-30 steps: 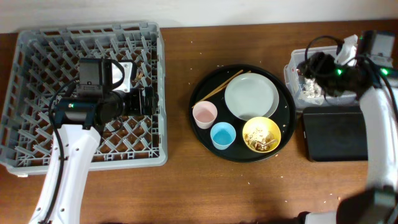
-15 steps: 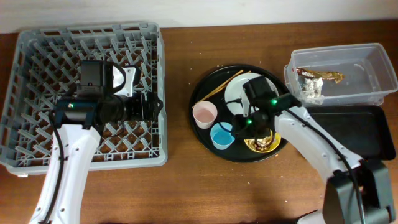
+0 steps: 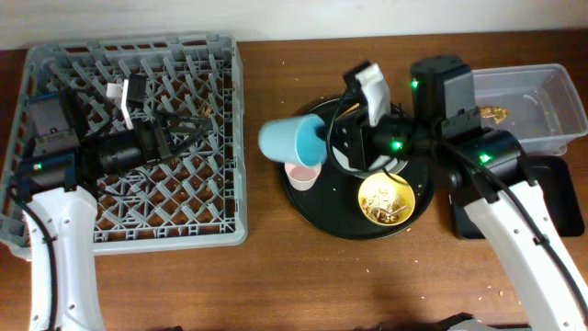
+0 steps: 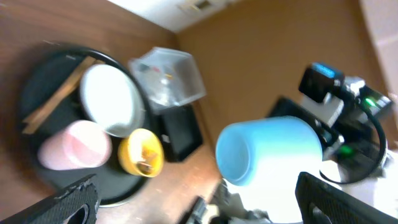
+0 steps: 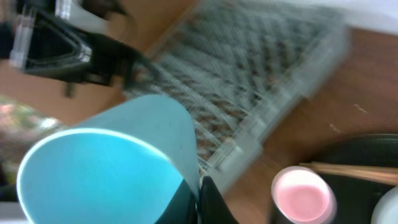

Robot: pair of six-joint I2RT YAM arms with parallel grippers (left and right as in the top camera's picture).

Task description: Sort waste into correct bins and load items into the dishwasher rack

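Note:
My right gripper (image 3: 327, 140) is shut on the wall of the small blue cup (image 3: 292, 140), which hangs on its side above the left edge of the round black tray (image 3: 344, 225). In the right wrist view, the fingers (image 5: 211, 205) pinch the blue cup (image 5: 99, 174) at its rim. The pink cup (image 3: 301, 173) and the yellow bowl (image 3: 386, 199) holding food scraps stand on the tray. The pale plate (image 4: 112, 99) and chopsticks (image 4: 59, 93) show in the left wrist view. My left gripper (image 3: 188, 129) is open and empty over the grey dishwasher rack (image 3: 55, 74).
The clear tub (image 3: 542, 97) at the far right holds a gold-brown wrapper (image 3: 493, 113). The shallow black tray (image 3: 551, 184) lies in front of it, largely under my right arm. Crumbs dot the wooden table.
My right gripper came from the tub to the round tray, shut on the blue cup and lifted it leftward. My left arm rose and turned over the rack.

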